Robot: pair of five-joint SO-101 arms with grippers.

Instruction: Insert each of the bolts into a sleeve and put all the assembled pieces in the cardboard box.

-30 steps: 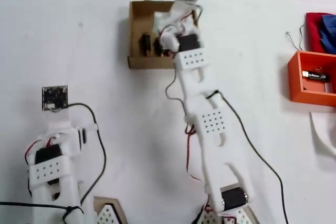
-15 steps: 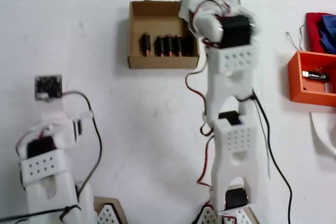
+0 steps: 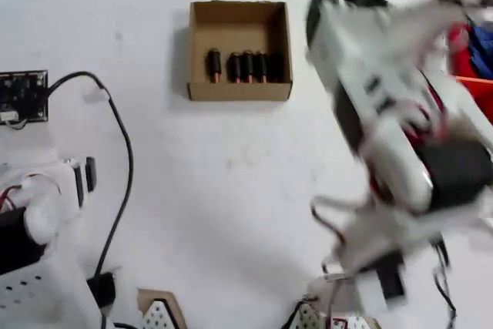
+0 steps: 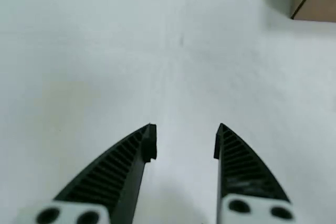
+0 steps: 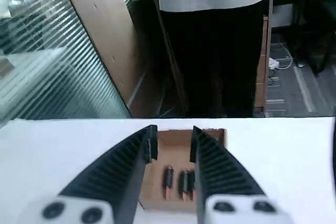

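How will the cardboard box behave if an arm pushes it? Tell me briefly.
The cardboard box looks thin-walled and open-topped, so probably light; low and wide, it would likely slide on the smooth table rather than tip. The round assembled pieces inside might roll or shift.

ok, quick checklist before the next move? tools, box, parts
1. left tool open and empty, over bare table: ok.
2. right tool open and empty: ok.
3. four pieces lying side by side in the cardboard box: ok.
4. bolts fully seated in the sleeves: cannot tell, too small.
5. right arm off to the side of the box, not over it: ok.
6. parts left outside the box: cannot tell, the right arm hides part of the table.
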